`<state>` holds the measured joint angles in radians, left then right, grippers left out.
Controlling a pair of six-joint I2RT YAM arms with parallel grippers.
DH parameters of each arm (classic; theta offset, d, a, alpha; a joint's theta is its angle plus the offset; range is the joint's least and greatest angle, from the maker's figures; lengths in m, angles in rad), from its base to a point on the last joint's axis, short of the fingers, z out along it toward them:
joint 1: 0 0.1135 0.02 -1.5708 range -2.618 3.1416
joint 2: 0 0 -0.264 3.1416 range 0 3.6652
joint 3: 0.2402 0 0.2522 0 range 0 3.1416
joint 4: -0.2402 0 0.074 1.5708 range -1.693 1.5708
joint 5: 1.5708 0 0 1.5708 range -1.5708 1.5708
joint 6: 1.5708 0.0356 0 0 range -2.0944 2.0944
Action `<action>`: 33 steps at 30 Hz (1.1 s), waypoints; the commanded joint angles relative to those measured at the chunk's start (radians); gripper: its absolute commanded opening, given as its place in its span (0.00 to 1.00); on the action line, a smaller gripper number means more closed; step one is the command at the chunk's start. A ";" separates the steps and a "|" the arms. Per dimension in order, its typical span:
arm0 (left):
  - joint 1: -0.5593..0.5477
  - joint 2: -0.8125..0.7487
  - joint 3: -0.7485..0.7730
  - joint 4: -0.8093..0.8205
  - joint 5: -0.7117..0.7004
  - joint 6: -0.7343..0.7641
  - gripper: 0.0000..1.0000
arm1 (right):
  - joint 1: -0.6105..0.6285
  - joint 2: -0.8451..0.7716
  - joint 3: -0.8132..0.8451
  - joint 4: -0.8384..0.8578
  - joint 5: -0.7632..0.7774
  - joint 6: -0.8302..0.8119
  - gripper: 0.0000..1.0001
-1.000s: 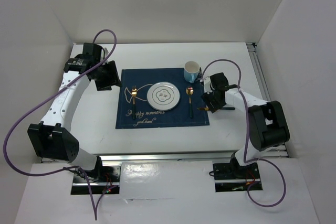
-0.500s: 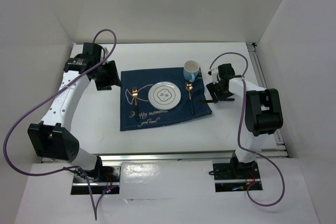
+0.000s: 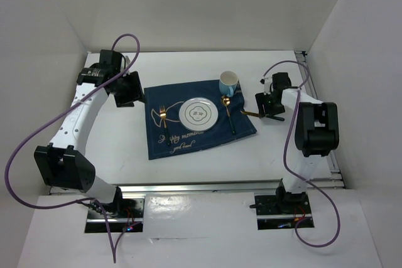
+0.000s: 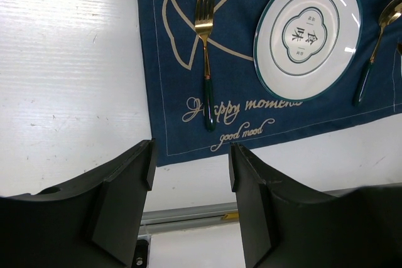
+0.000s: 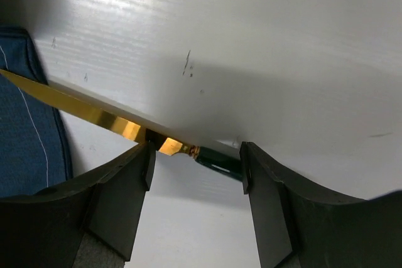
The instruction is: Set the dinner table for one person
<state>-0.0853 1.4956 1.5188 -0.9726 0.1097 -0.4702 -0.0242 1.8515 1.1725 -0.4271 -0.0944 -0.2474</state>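
The table (image 3: 201, 67) is the white top under everything, boxed in by white walls (image 3: 207, 4), with its metal rail (image 3: 207, 187) along the near edge just ahead of the arm bases. At far left the left gripper (image 4: 191, 152) hangs over the table beside the left edge of the mat (image 3: 188, 145). Its two dark fingers (image 4: 125, 180) stand well apart, with nothing between them and nothing touched; its wrist view looks past them to the mat's near left corner and bare table. The blue mat lies askew, its left side nearer the arm bases than its right. On it, from the left, are a gold fork (image 3: 163, 120) with a dark handle, a white plate (image 3: 200, 113) in the middle, and a gold spoon (image 3: 228, 114) just right of the plate. A blue cup (image 3: 228, 83) stands at the mat's far right corner. Right of the mat, the right gripper (image 5: 196, 149) is low over the table, jaws spread wide. A knife (image 5: 113, 120) lies across the gap at its fingertips, running from finger to finger. The gold blade passes the left finger (image 5: 122, 192) and reaches over the mat's right edge, and the dark handle runs on past the other finger. The jaws are not clamped on it. I cannot tell whether the fingertips press on the knife or only sit just beside it.
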 commanded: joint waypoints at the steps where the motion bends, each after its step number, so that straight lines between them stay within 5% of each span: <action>1: 0.005 0.005 0.023 0.006 0.015 0.021 0.66 | -0.002 -0.052 -0.048 -0.031 -0.033 0.014 0.67; 11: -0.024 0.014 -0.043 0.049 0.024 0.001 0.66 | -0.020 -0.104 -0.083 -0.139 -0.054 0.077 0.64; 18: -0.099 0.058 -0.055 0.077 0.002 -0.031 0.66 | -0.029 -0.153 -0.086 -0.234 -0.126 0.132 0.36; 25: -0.120 0.091 -0.301 0.192 -0.086 -0.185 0.66 | -0.049 -0.262 -0.139 -0.254 -0.117 0.154 0.21; 31: -0.108 0.179 -0.391 0.282 -0.128 -0.264 0.54 | -0.049 -0.305 -0.169 -0.236 -0.084 0.186 0.00; 33: -0.108 0.221 -0.381 0.282 -0.128 -0.265 0.52 | -0.049 -0.305 -0.169 -0.236 -0.084 0.195 0.00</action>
<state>-0.1967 1.6707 1.1198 -0.7525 0.0174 -0.6884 -0.0666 1.5734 1.0115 -0.6514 -0.1905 -0.0772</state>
